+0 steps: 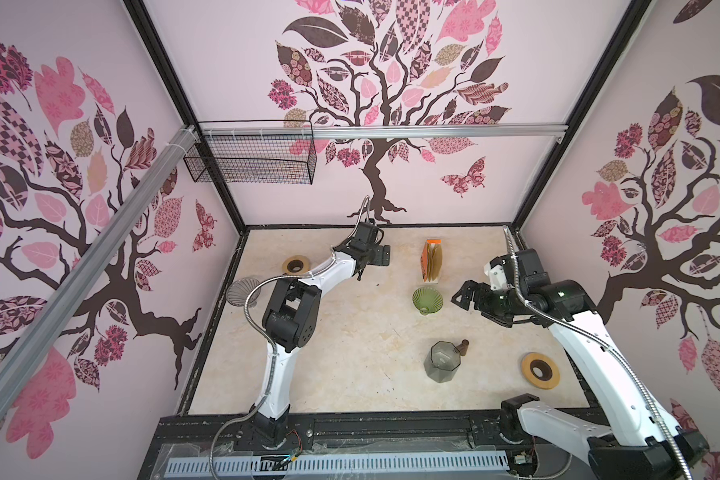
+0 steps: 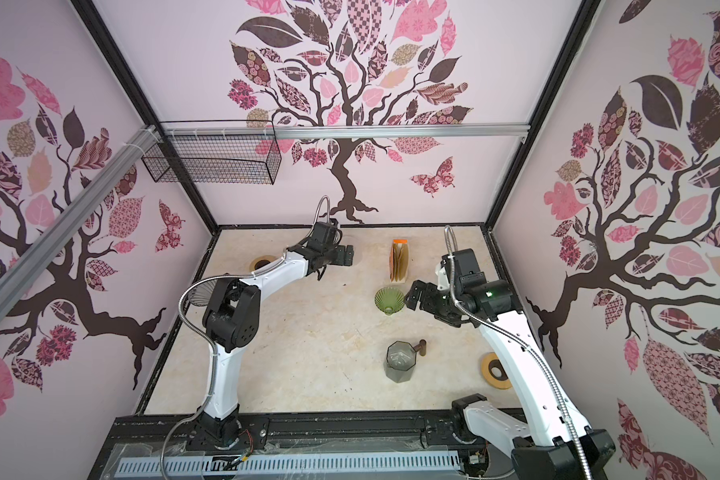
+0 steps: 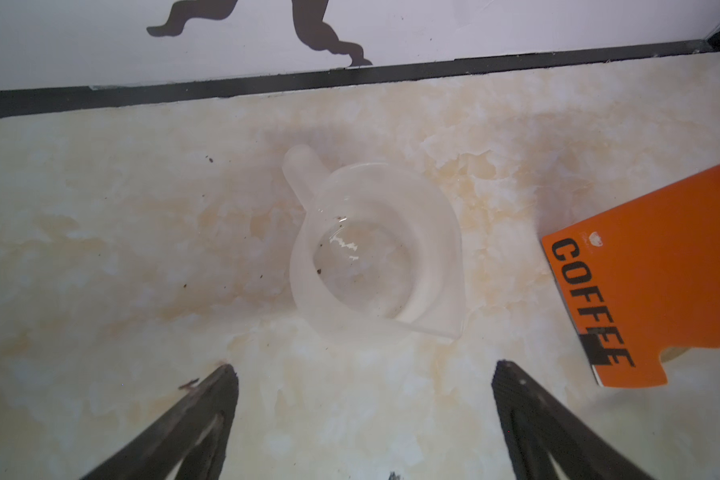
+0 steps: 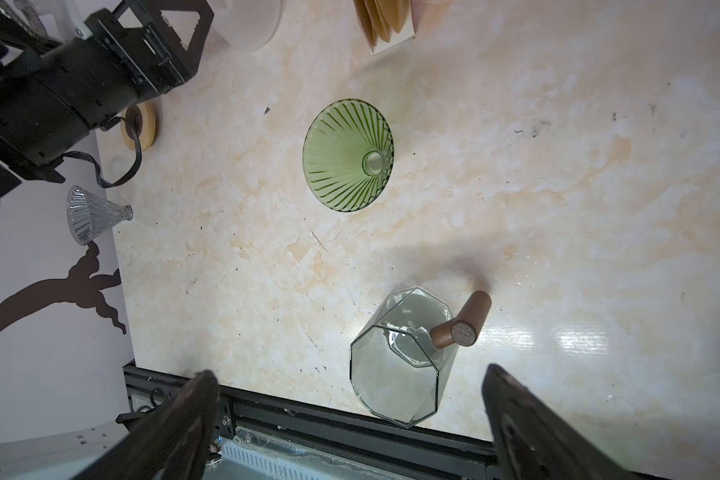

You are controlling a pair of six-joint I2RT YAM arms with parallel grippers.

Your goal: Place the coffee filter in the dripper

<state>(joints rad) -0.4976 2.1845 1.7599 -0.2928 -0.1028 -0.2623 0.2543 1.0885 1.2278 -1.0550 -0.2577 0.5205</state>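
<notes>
Nearest us, our right hand (image 4: 350, 374) stands wide open and empty over the tabletop (image 4: 558, 208), just beside the green dripper (image 1: 427, 300). Our left hand (image 3: 364, 372) is spread just as wide, holding nothing, over a frosted jug (image 3: 375, 249). Brown coffee filters (image 1: 436, 261) stand in their orange holder (image 3: 641, 270) behind the dripper, near it but not touching.

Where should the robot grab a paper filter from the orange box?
Probably pinch the free top edge of the outermost coffee filter, coming down from above. The filters stand upright, fanned apart in the orange box, so their edges are exposed.
</notes>
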